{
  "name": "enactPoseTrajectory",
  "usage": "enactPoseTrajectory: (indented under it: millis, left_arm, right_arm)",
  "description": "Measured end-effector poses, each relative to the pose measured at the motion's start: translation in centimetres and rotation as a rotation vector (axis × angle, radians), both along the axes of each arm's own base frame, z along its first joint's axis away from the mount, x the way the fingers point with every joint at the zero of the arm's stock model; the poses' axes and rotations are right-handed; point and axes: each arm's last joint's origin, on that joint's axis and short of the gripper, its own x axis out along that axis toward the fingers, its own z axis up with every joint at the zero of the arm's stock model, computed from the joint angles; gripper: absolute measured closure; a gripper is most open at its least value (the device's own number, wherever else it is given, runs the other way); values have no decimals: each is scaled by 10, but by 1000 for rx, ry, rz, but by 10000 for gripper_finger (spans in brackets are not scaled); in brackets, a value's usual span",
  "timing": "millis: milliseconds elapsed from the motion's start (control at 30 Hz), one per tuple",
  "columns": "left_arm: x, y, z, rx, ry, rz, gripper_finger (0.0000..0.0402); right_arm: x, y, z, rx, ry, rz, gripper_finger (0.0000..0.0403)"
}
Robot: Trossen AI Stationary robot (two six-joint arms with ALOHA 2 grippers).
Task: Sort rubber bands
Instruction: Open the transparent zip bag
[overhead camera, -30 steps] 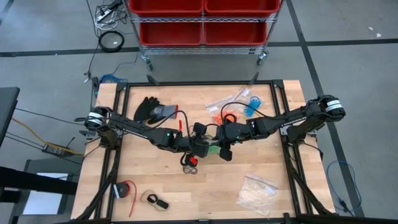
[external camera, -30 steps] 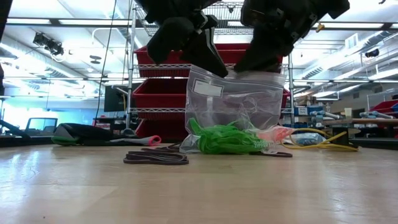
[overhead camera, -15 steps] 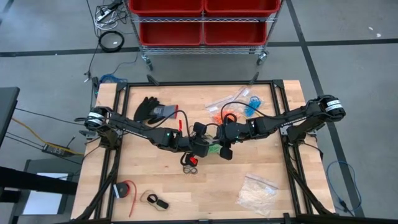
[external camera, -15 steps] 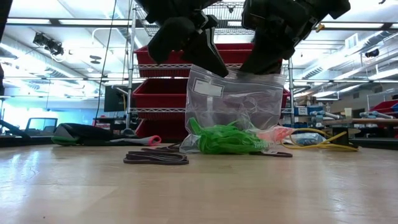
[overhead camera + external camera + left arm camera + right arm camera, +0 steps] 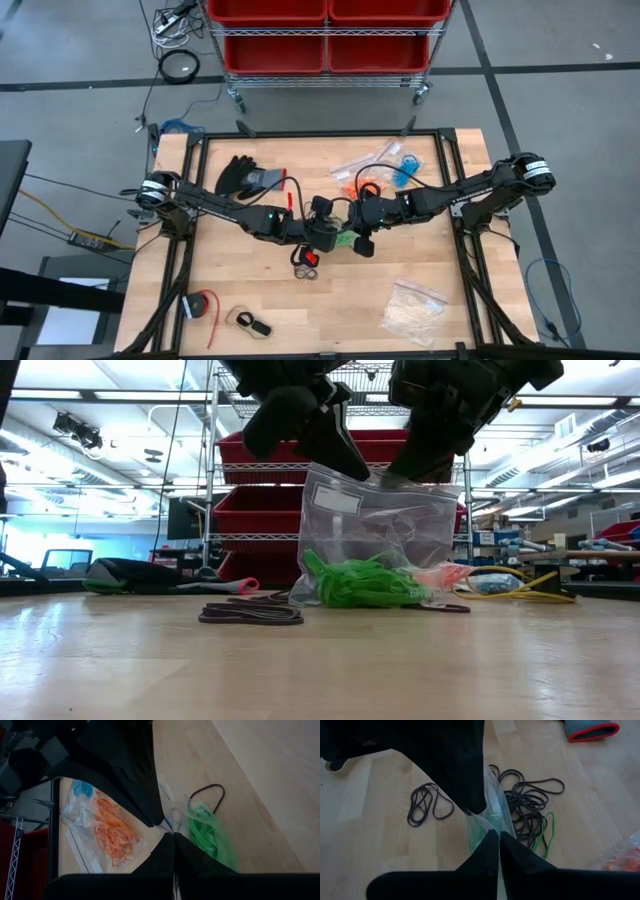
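Note:
A clear zip bag [image 5: 375,525] stands upright at mid-table, with green rubber bands [image 5: 360,583] heaped in its bottom. My left gripper [image 5: 325,228] is shut on its top at one corner, my right gripper [image 5: 354,234] on the other corner. Loose black rubber bands [image 5: 530,802] lie on the wood beside the bag, along with one green band [image 5: 547,835] and a small black bundle [image 5: 426,804]. More black bands [image 5: 250,613] lie in front of the bag in the low view. My left gripper pinches the bag's top edge at its left corner [image 5: 322,468] between both fingers, slanting down from above. The bag hangs upright below, its bottom on the table. My right gripper pinches the top edge at the right corner [image 5: 412,478], also slanting down from above. The plastic is creased just below the fingers.
A bag of orange bands [image 5: 115,827] and one of blue bands [image 5: 80,790] lie toward the far side. Black gloves [image 5: 250,177] sit far left and a bag of whitish pieces [image 5: 412,310] near right. A yellow cable [image 5: 520,590] lies at the right and a red-bin cart [image 5: 325,35] stands beyond the table.
My right gripper has shut on the bag's top right corner, and the plastic below it has creased. The bag and my left gripper have stayed in place.

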Motion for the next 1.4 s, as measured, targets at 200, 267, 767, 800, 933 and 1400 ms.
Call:
enactPoseTrajectory:
  millis: [200, 267, 767, 800, 933, 1400]
  left_arm:
    - [0, -1, 1, 23, -14, 21, 376]
    - [0, -3, 2, 51, -30, 37, 373]
    - [-1, -8, 3, 97, -28, 13, 338]
    - [-1, -8, 3, 97, -28, 13, 336]
    - [-1, -8, 3, 99, -26, 8, 333]
    - [1, -8, 2, 126, -19, -28, 333]
  right_arm:
    - [0, 0, 0, 0, 1, -1, 402]
    - [0, 0, 0, -1, 1, -2, 402]
    - [0, 0, 0, 14, 0, -23, 403]
    - [0, 0, 0, 16, 0, -25, 403]
    - [0, -1, 0, 29, -2, -38, 403]
    - [4, -4, 4, 99, -52, -30, 403]
